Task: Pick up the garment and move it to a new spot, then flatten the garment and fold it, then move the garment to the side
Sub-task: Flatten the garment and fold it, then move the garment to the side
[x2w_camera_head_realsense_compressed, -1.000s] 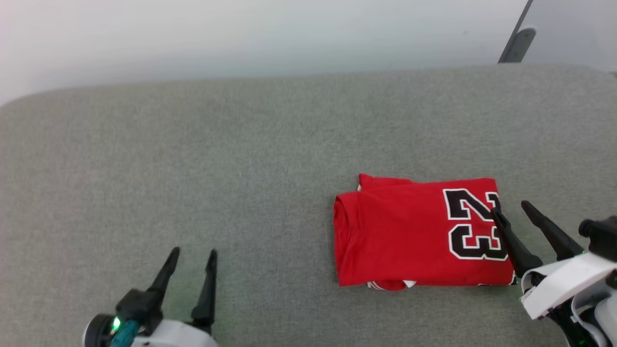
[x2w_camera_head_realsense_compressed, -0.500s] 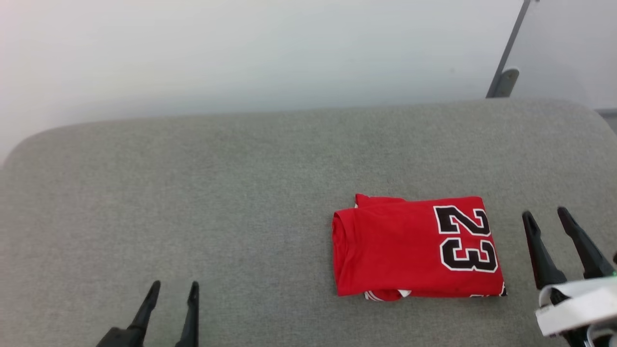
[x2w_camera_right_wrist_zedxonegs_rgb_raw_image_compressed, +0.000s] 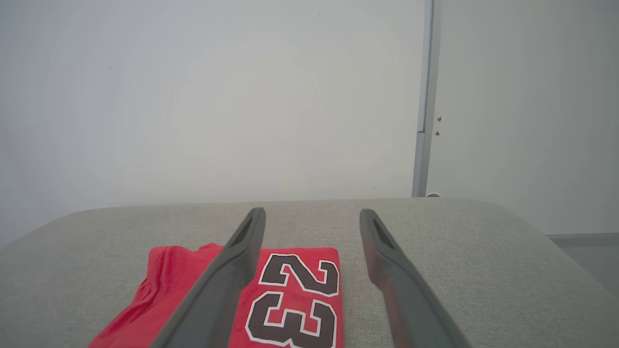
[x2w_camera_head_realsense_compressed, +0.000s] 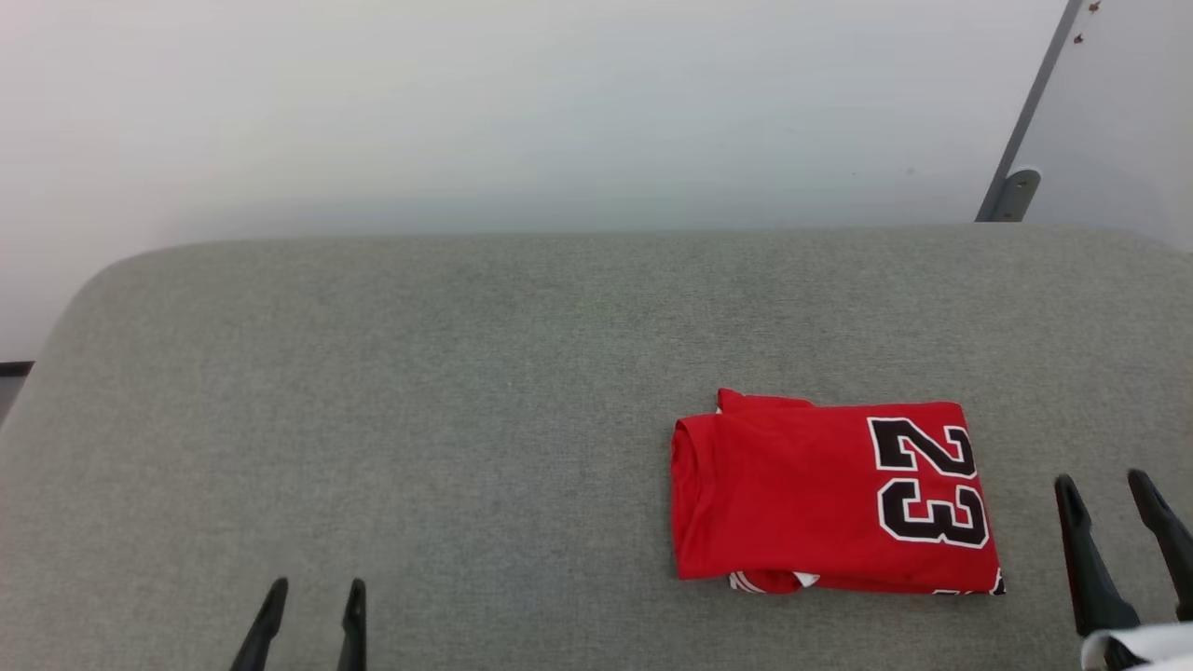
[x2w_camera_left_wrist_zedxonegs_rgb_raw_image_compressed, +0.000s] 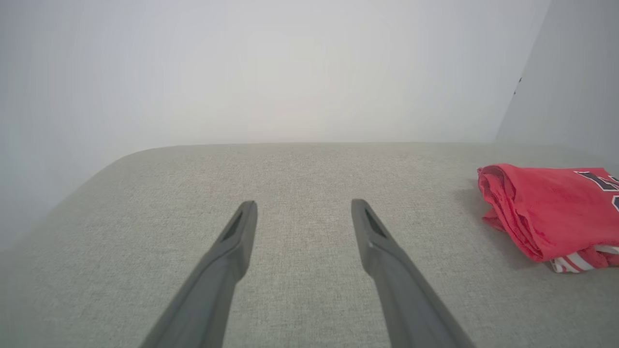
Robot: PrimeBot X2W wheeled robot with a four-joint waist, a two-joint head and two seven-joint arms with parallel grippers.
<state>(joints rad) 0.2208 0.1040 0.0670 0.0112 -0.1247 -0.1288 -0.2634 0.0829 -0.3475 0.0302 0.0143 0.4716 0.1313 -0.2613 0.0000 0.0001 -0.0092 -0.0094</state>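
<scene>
On right half of grey woven cushion (x2w_camera_head_realsense_compressed: 419,419), garment (x2w_camera_head_realsense_compressed: 829,499) is laid flat, folded into neat rectangle. Smooth red knit, black 23 outlined in white, striped trim seen at near edge. Just beside it right gripper (x2w_camera_head_realsense_compressed: 1102,480) is held, long dark tapered fingers spread wide, nothing gripped. Well apart, left gripper (x2w_camera_head_realsense_compressed: 318,585) is held likewise, spread wide and empty.

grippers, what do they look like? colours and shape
Left gripper: two long, slim fingers, black from the head view, dark grey up close, tapering to narrow tips with a recess on each inner face. Right gripper: the same pair, with a white casing at its base.
</scene>
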